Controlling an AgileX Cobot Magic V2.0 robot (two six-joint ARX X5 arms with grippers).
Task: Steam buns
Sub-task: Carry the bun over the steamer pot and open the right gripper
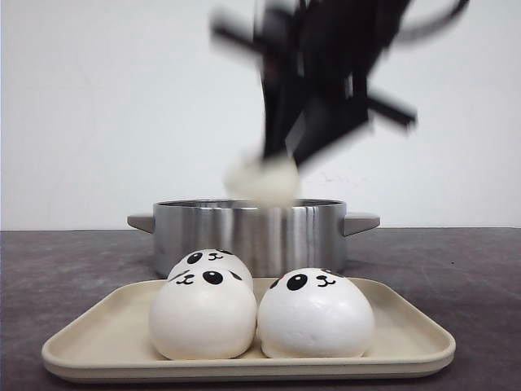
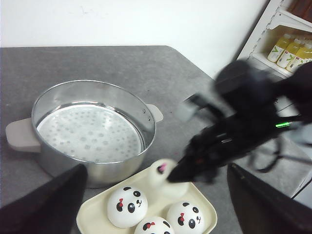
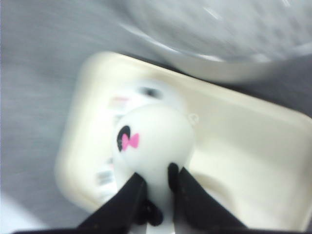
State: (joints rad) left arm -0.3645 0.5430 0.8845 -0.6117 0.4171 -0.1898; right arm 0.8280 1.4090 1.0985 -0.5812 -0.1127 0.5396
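Observation:
Three white panda-face buns sit on a beige tray in front of a steel steamer pot: one at the front left, one at the front right, one behind. My right gripper, blurred by motion, is shut on the fourth bun and holds it in the air above the back of the tray, in front of the pot. In the right wrist view its fingers pinch this bun. My left gripper is open and empty, high above the tray and pot. The pot's perforated insert is bare.
The pot has two grey side handles. A white shelf with yellow-green bottles stands beyond the table's right edge. A white wall runs behind the grey table.

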